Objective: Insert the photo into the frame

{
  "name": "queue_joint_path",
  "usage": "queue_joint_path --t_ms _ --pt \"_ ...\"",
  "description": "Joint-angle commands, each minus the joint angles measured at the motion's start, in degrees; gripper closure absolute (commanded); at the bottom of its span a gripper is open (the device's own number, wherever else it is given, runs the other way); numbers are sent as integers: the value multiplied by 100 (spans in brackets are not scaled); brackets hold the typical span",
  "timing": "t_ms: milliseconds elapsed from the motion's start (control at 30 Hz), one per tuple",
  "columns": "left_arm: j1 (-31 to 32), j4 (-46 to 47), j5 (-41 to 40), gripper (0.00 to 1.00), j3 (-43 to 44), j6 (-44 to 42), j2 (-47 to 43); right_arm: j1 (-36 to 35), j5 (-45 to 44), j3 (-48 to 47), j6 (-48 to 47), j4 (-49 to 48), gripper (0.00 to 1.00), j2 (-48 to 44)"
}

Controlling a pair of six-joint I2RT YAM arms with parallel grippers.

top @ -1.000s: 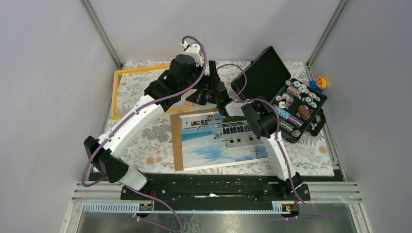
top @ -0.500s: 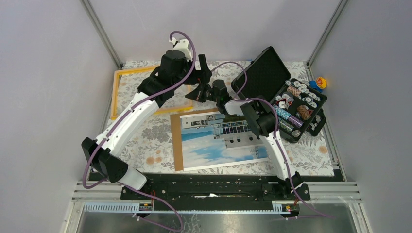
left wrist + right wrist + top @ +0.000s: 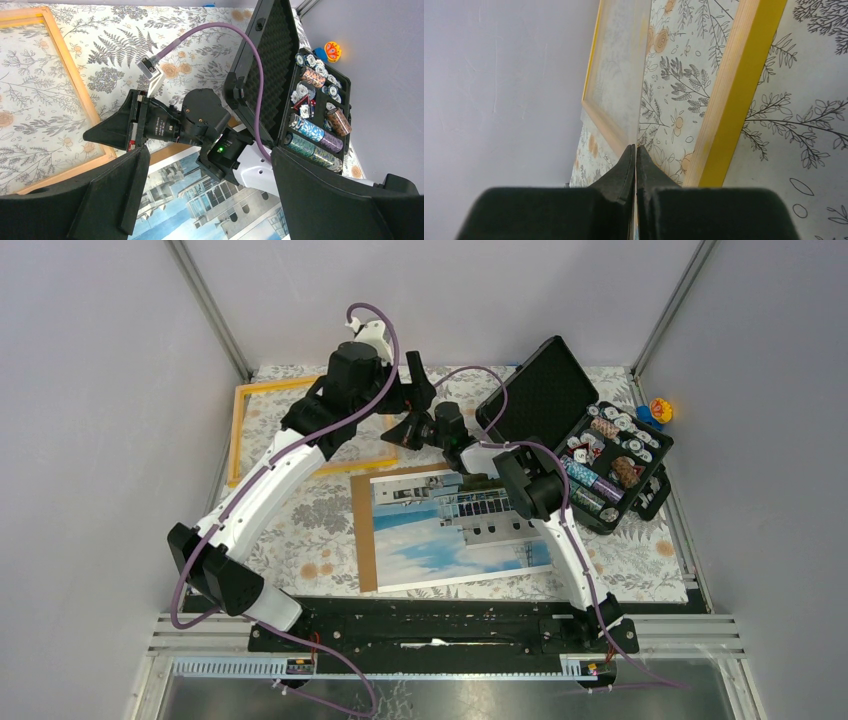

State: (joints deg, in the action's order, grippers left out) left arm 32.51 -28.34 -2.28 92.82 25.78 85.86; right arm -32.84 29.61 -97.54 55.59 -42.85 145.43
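Observation:
The photo (image 3: 460,530) lies flat mid-table on the brown backing board (image 3: 362,530), and it also shows in the left wrist view (image 3: 200,205). The orange-yellow frame (image 3: 238,430) lies at the back left. My right gripper (image 3: 392,433) sits low at the frame's near right corner, turned on its side. Its jaws are shut (image 3: 635,146) on what looks like a thin clear sheet seen edge-on beside the frame's yellow bar (image 3: 729,100). My left gripper (image 3: 420,390) is open and empty, raised above the right wrist. Its fingers (image 3: 105,195) straddle the view down onto the photo.
An open black case (image 3: 600,455) with rolls and small parts stands at the back right, its lid upright close to both wrists. A small orange and blue toy (image 3: 658,410) lies behind it. Grey walls close in on three sides. A flowered cloth (image 3: 300,520) covers the table.
My left arm has shifted slightly back and to the left, away from the photo. My right gripper has edged slightly back-left, still shut.

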Motion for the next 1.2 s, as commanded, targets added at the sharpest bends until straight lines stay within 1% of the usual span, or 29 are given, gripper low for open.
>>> queue_joint_path --t_ms 0,367,433,567,667,767,833,967,1167 --pt "-42 325 105 1 -23 67 -170 36 -95 -379 138 64 100 144" --pt "-158 350 202 1 -39 163 -158 50 -236 -548 173 207 100 256" --pt "-179 352 337 1 -44 180 -158 48 -212 -620 171 234 100 302" --pt "-200 347 351 1 -52 190 -165 46 -99 -771 71 256 100 402" --pt "-201 351 343 1 -46 186 -167 43 -187 -586 27 111 100 316" --pt "-214 348 347 1 -53 190 -167 43 -363 -37 16 -313 100 107" --pt "-219 354 370 1 -58 213 -151 45 -372 122 28 -521 100 54" --pt "-245 376 490 1 -71 264 -123 46 -192 122 24 -803 100 110" --pt "-296 378 533 1 -82 295 -87 43 59 -107 -47 -842 100 243"
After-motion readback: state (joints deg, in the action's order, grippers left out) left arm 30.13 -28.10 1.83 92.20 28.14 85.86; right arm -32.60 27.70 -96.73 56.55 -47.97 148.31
